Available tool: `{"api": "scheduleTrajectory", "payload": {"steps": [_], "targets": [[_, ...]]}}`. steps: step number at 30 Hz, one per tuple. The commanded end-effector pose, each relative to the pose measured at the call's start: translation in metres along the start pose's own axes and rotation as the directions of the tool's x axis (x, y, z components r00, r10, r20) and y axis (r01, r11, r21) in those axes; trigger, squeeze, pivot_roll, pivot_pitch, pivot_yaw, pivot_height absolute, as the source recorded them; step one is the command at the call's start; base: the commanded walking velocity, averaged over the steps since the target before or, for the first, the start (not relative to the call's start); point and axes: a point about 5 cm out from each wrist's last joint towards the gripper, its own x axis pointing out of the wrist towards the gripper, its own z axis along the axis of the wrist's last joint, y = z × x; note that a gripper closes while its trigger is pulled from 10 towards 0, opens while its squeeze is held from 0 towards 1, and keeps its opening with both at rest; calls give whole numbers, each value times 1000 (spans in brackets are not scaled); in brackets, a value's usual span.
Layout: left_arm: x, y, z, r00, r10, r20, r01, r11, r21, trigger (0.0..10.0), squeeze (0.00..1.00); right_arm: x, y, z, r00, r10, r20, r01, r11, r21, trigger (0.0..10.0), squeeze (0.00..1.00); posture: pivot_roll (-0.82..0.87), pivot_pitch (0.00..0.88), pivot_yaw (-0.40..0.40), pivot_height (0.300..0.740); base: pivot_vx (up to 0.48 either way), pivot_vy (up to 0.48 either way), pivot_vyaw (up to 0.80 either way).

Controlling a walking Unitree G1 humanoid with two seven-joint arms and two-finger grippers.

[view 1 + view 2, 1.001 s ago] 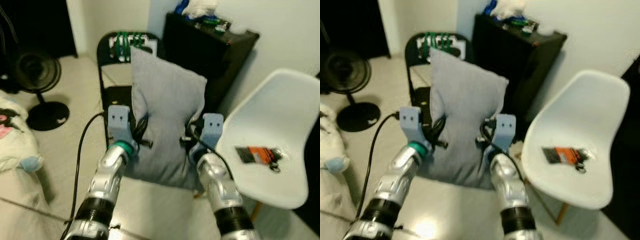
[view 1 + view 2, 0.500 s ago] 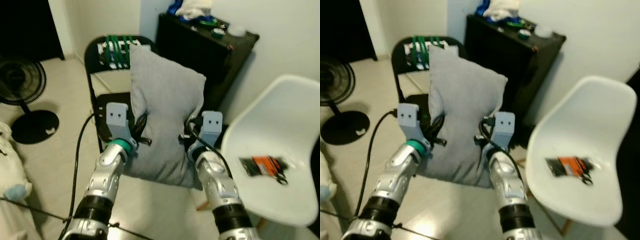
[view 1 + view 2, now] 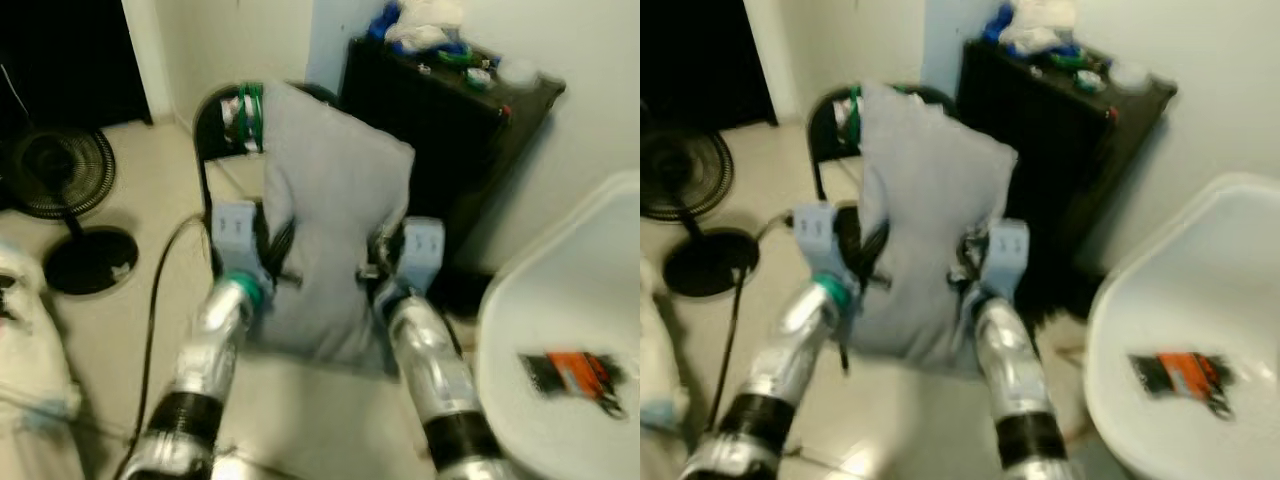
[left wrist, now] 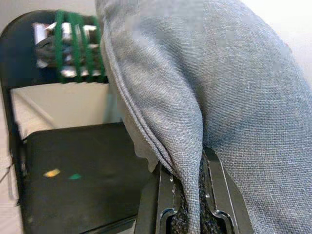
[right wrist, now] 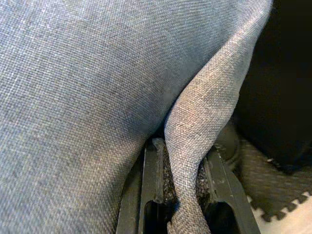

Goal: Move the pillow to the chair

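Fingers (image 4: 219, 190) of both grippers pinch pillow (image 3: 335, 230) edges above black chair (image 4: 73, 165).

A pale tiled floor (image 3: 110, 340) is seen under white walls (image 3: 590, 60). A white chair (image 3: 440, 130) is set far right, a black fan (image 3: 60, 180) far left.

Black cabinet (image 3: 450, 130) flanks the folding chair (image 3: 225, 170) (seat bare).
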Motion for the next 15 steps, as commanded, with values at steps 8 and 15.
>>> {"api": "scheduleTrajectory", "payload": {"steps": [8,15], "targets": [[6,-25,-1,994,-105,4,105,994,-9,10000,0,2,12,3,998,59,9,-59,998,-11,10000,0,-58,0,-30,740,352,0,0],[6,-24,0,995,-99,6,99,995,-9,10000,0,3,14,3,998,64,6,-64,998,-12,10000,0,-55,0,-36,740,368,0,0]]}}
